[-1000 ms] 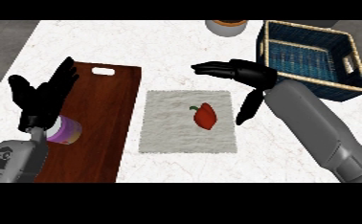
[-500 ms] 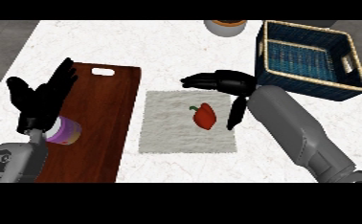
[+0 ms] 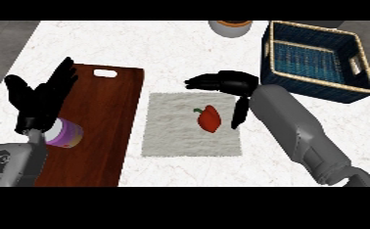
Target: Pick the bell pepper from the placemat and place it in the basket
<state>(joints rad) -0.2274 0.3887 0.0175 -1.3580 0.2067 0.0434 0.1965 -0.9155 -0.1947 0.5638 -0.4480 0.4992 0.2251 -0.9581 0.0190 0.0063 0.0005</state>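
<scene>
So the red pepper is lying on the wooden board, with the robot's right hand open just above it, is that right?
Not quite. The head view shows the bell pepper lying on the white placemat, beside the wooden board. The right hand is indeed open just above it.

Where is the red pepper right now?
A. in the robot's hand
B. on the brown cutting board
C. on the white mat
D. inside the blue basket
C: the bell pepper lies on the placemat, with the right hand open just above and beside it, not holding it, and the basket stands apart at the right.
</scene>
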